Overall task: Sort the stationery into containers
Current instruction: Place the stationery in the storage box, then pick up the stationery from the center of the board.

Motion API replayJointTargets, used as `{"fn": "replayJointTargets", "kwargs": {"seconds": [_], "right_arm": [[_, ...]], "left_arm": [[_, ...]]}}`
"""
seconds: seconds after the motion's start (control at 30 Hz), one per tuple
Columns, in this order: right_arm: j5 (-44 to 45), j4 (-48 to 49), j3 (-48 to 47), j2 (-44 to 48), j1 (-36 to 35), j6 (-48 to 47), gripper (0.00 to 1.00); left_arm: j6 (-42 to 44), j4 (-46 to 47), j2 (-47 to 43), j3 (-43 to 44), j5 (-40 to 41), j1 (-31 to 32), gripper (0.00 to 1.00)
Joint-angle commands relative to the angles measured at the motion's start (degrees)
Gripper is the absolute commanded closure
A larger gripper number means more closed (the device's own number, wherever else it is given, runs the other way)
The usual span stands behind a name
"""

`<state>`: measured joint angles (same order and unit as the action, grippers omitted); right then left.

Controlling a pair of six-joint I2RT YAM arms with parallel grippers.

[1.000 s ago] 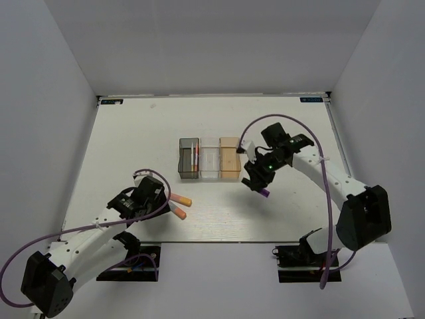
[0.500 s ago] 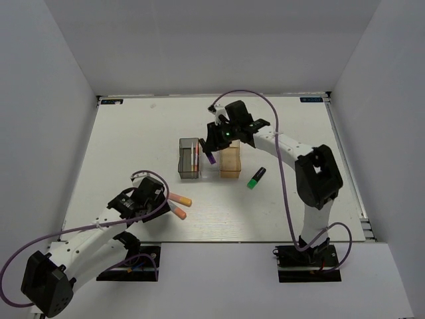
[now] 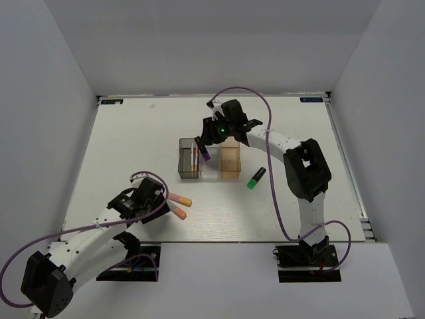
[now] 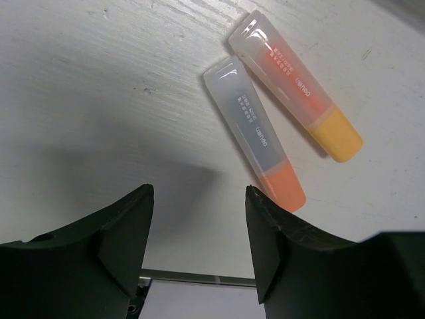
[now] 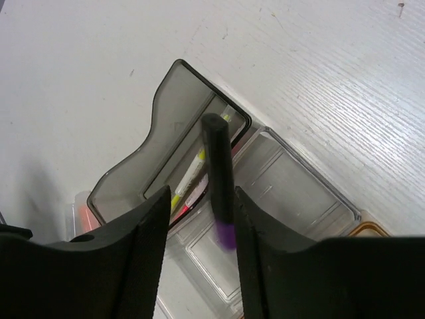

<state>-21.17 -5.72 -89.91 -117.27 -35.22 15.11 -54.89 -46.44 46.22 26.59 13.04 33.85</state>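
My right gripper (image 3: 207, 142) hangs over the seam between the smoky grey bin (image 3: 188, 171) and the clear bin (image 3: 210, 174). Its jaws stand wider than the purple-and-black highlighter (image 5: 218, 173) between them. The highlighter hangs upright, leaning on the right finger, its purple tip blurred; it also shows in the top view (image 3: 206, 152). Thin pens (image 5: 189, 176) lie in the grey bin (image 5: 126, 183). My left gripper (image 4: 199, 193) is open and empty, just short of two stubby pink-orange highlighters (image 4: 255, 133) (image 4: 295, 86) on the table. A green-and-black highlighter (image 3: 256, 177) lies right of the orange-tan bin (image 3: 230, 174).
White enclosure walls ring the table. The right arm's purple cable (image 3: 265, 106) arcs over the back of the table. The two stubby highlighters (image 3: 179, 205) lie near the table's front edge, left of centre.
My right gripper swung from the table right of the bins to above the grey and clear bins, carrying the purple highlighter. The green highlighter came into view. The left arm stayed still.
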Motion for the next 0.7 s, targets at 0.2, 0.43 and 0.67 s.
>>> {"fn": "replayJointTargets", "kwargs": {"seconds": [0.2,0.43,0.67], "right_arm": [[-0.2,-4.0,-0.5,7.5,0.9,-4.5,0.5],[-6.4,-12.9,6.8,22.1,6.7,-35.7,0.95],[-11.9,-28.0,27.9,38.0,15.8,-93.0,0.86]], "left_arm": [[-0.3,3.3,2.3,-0.8,-0.6,-0.1,0.32],[0.8,2.5,-0.5,-0.7,-0.8,-0.2,0.56],[2.2,2.1,-2.4,-0.7,-0.8,-0.2,0.61]]}}
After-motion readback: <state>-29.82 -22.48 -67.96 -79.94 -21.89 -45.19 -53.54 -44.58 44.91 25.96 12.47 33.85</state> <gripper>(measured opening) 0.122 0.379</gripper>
